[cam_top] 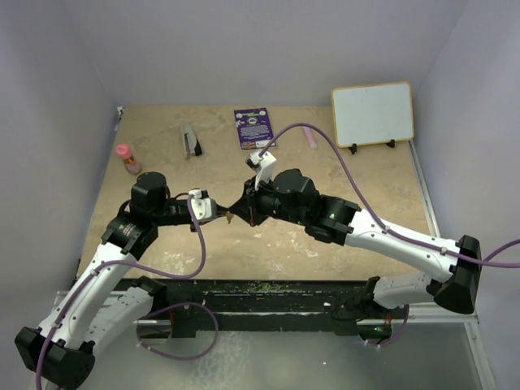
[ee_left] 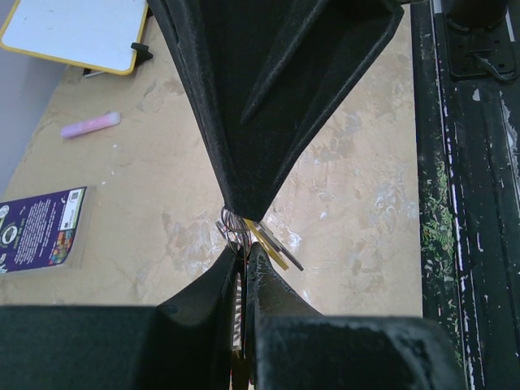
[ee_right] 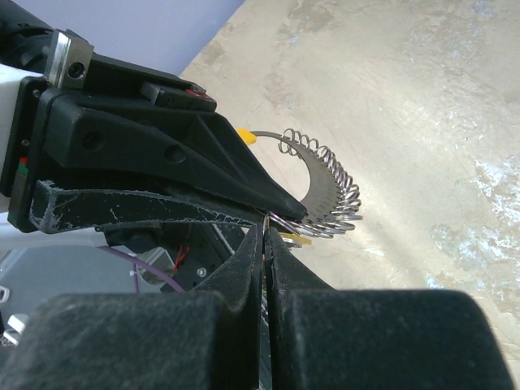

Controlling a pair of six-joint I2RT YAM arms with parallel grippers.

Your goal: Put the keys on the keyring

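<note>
Above the middle of the sandy desk (cam_top: 366, 183), left end effector (ee_left: 244, 250) pinches the thin silvery coiled metal keyring (ee_right: 329, 175), apparently to steady it; right end effector (ee_right: 266, 231), tips pressed together, meets it opposite, catch indeterminable; small yellow-headed silver keys (ee_left: 272, 248) hang beside both tips.

Above the middle of the surface (cam_top: 284, 253): left tool (cam_top: 230, 214) on the left, right tool (cam_top: 241, 210) on the right, tip to tip. Between the tips, keyring (ee_right: 325, 171) and keys (ee_left: 275, 246). Along the far edge, left to right: bottle (cam_top: 127, 158), oblong gadget (cam_top: 191, 140), booklet (cam_top: 252, 128), small stick (cam_top: 311, 140), whiteboard (cam_top: 372, 114). Whiteboard propped on edge in the far right corner; bottle standing near the left wall.
</note>
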